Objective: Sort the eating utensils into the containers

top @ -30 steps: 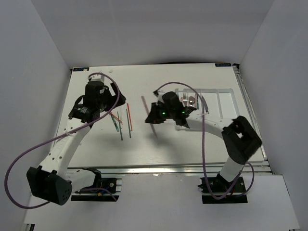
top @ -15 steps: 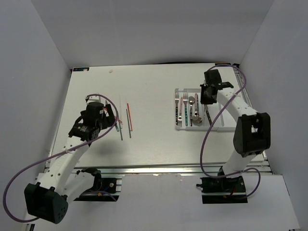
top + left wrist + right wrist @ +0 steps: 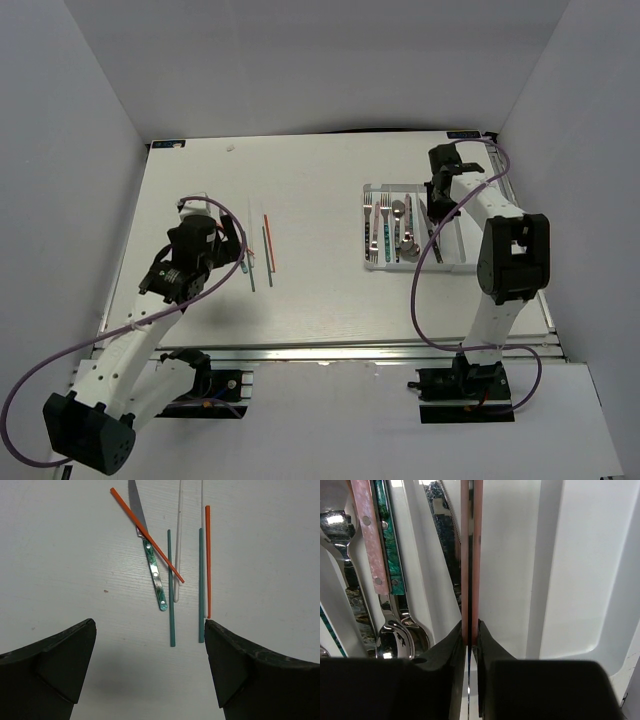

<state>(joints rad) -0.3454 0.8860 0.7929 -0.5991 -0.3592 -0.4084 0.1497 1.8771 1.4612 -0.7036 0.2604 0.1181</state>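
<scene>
My left gripper (image 3: 150, 630) stands open well above the table, short of a loose group of utensils: a teal-handled knife (image 3: 155, 575), two red chopsticks (image 3: 145, 532), two green chopsticks (image 3: 171, 595) and a thin white stick (image 3: 177, 545). In the top view the left gripper (image 3: 237, 250) sits beside that group (image 3: 262, 245). My right gripper (image 3: 471, 630) is shut on a pink-handled utensil (image 3: 471, 555), held edge-on and lying lengthwise over a compartment of the white tray (image 3: 547, 555). From above, the right gripper (image 3: 436, 210) is over the tray (image 3: 452, 262).
The tray's left compartments hold forks (image 3: 370, 225), spoons (image 3: 395, 635), a pink handle (image 3: 367, 535), a green handle (image 3: 387, 535) and a dark knife (image 3: 442, 525). The tray's rightmost compartment (image 3: 590, 555) shows bare white. Grey walls enclose the table on three sides.
The right arm has carried the pink-handled utensil from mid-table to the tray and lowered it there. The left arm drew back toward the near side, to the near ends of the chopsticks.
</scene>
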